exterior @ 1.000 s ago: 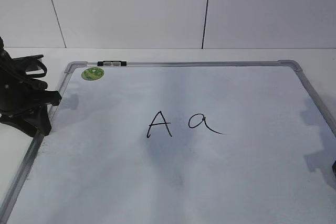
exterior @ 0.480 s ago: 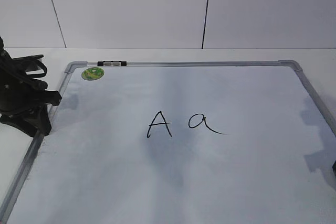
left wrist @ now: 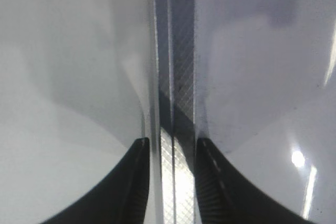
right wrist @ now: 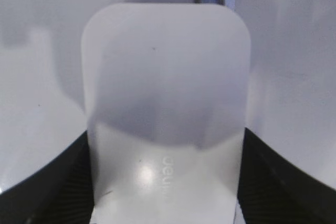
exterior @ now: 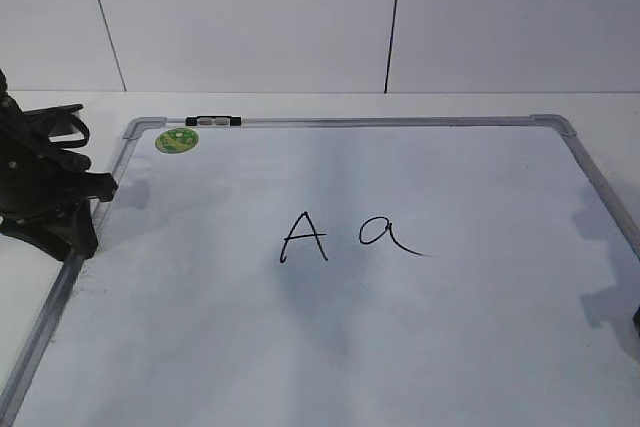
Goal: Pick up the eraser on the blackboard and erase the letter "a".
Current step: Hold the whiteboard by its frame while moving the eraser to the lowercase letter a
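The blackboard is a white board with a grey frame, lying flat. The small letter "a" is written in black near its middle. The eraser, a white rounded block with faint grey lettering, shows only in the right wrist view. My right gripper has a jaw against each side of the eraser and is shut on it. In the exterior view only a dark sliver of this gripper shows, at the right edge. My left gripper sits at the board's left frame, and its jaws are slightly open astride the frame bar.
A taller capital "A" stands just left of the small "a". A round green sticker and a black-and-white clip are at the board's far left corner. A white wall rises behind the table.
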